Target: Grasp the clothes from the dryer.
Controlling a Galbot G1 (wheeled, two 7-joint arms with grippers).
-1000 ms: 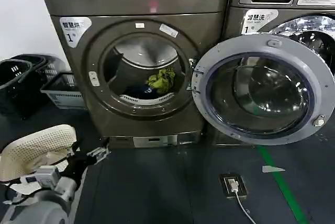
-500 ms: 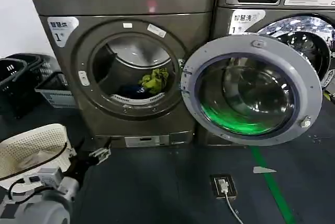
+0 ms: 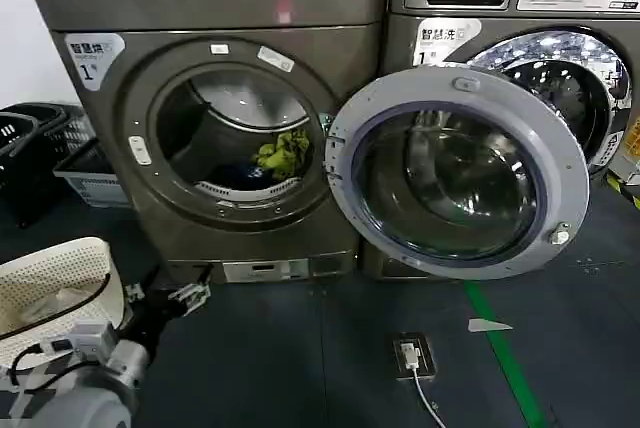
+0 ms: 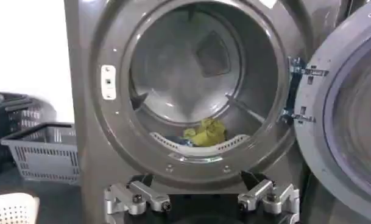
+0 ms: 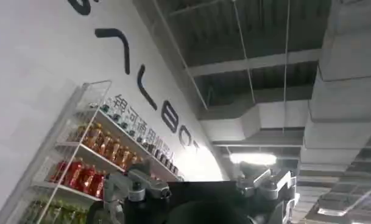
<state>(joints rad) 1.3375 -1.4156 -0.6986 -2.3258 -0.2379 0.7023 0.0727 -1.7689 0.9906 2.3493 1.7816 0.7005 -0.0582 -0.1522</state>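
Head view: the dryer (image 3: pixel 215 118), dark bronze-grey, fills the upper left of the frame, its top cut off by the frame edge; a white sticker (image 3: pixel 90 53) at its upper left reads "1" under small characters I cannot read, and a small pink light (image 3: pixel 286 14) glows on the top panel. Its grey-rimmed glass door (image 3: pixel 458 173) hangs open at centre right, covering much of the neighbouring machine (image 3: pixel 520 8), which is marked "LG". The clothes (image 3: pixel 282 153) lie low in the drum, right of centre: a yellow-green bundle, with a dark blue garment (image 3: pixel 235 174) beside it that is hard to make out in the shadow. My left gripper (image 3: pixel 180 295) sits at lower left, above the floor and well apart from the port, its fingers spread and holding nothing. A white mesh basket (image 3: pixel 55 283) is partly cut off at the left edge. Left wrist view: my left fingers (image 4: pixel 136 198) show at the bottom edge, parted and empty; the yellow-green bundle rests behind the drum's lower lip, the blue garment mostly hidden. Grey baskets (image 4: pixel 42 152) stand at left. Right wrist view: my right gripper (image 5: pixel 200 189), at the bottom edge, points at a ceiling and a drinks shelf (image 5: pixel 91 158), its fingers apart and empty; the large wall lettering is cut off and only partly readable.
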